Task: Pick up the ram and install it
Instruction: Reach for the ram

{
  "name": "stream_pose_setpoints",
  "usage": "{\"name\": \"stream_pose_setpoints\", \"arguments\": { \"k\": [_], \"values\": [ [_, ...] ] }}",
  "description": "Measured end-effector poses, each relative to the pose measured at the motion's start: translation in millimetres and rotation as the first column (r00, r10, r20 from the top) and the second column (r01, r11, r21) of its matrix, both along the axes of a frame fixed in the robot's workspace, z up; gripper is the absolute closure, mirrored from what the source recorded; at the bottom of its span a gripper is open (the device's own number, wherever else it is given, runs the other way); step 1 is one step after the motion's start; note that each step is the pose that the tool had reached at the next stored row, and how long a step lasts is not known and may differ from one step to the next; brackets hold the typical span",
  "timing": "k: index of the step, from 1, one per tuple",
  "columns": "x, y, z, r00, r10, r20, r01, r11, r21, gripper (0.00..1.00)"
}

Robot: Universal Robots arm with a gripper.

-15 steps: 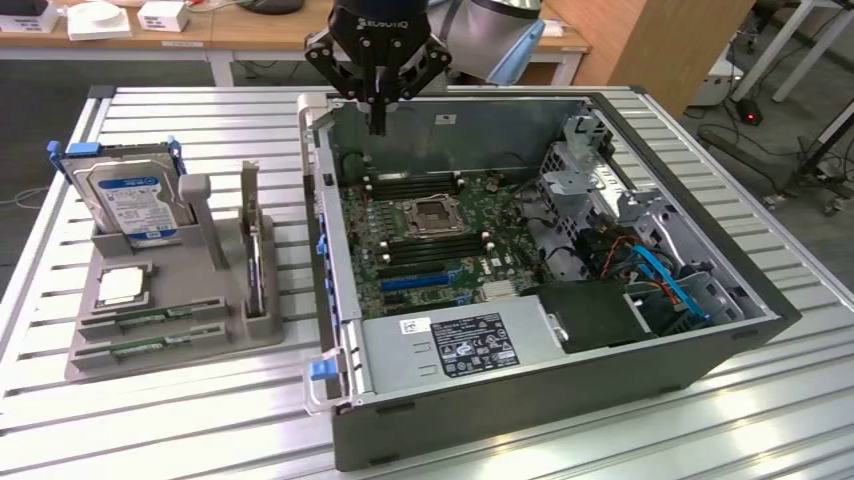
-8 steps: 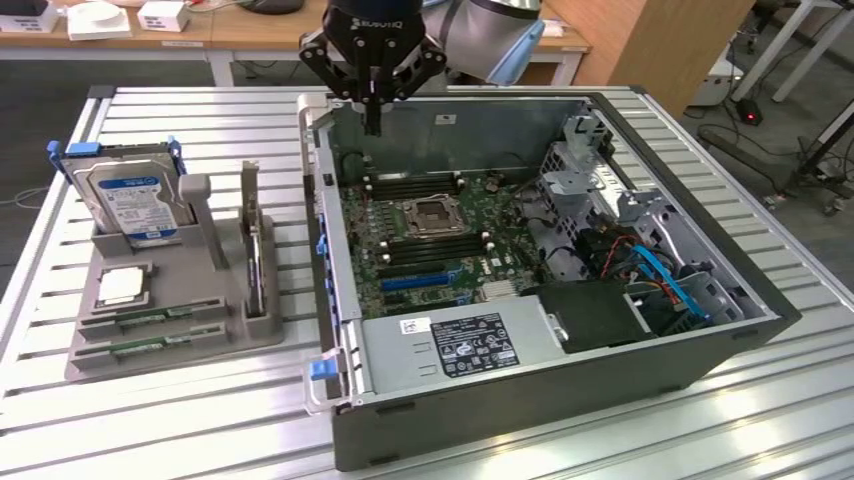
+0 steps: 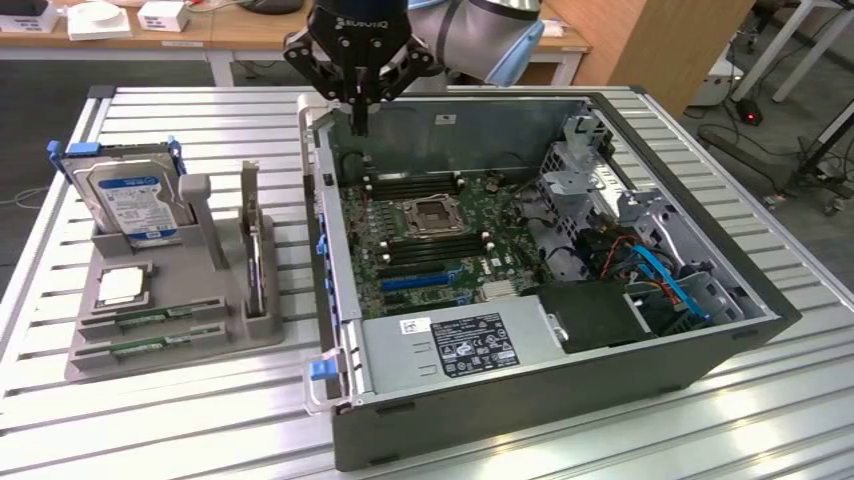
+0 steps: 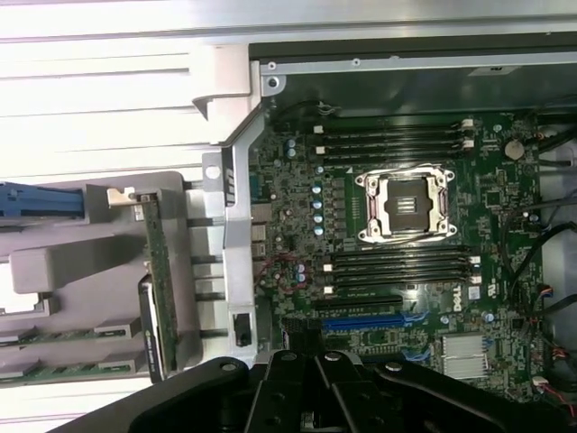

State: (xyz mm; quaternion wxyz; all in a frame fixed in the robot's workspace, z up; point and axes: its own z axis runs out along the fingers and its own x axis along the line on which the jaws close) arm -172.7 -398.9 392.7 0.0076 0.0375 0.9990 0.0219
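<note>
Ram [image 3: 144, 320]: a green stick standing on its long edge in the gray holder [image 3: 187, 285], with its twin stick [image 3: 134, 349] just beside it. Both are well apart from my gripper [image 3: 360, 125], off toward the exterior view's left, outside the computer case [image 3: 561, 385]. Gripper fingers are pressed together, and I see nothing pinched. It hangs over the open case near one wall, above the motherboard [image 3: 427, 240]. Black memory slots [image 4: 397, 140] and the CPU socket [image 4: 403, 206] lie below it. Hard drive [image 3: 134, 200] stands in the holder.
</note>
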Motion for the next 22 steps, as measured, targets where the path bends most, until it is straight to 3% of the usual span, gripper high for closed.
{"name": "stream_pose_setpoints", "arguments": {
  "k": [14, 22],
  "values": [
    [-3.3, 0.0, 0.0, 1.0000, 0.000, -0.0006, 0.000, 1.0000, 0.0002, 0.91],
    [-24.4, 0.0, -0.5, 1.0000, 0.000, -0.0005, 0.000, 1.0000, 0.0004, 0.91]
  ]
}}
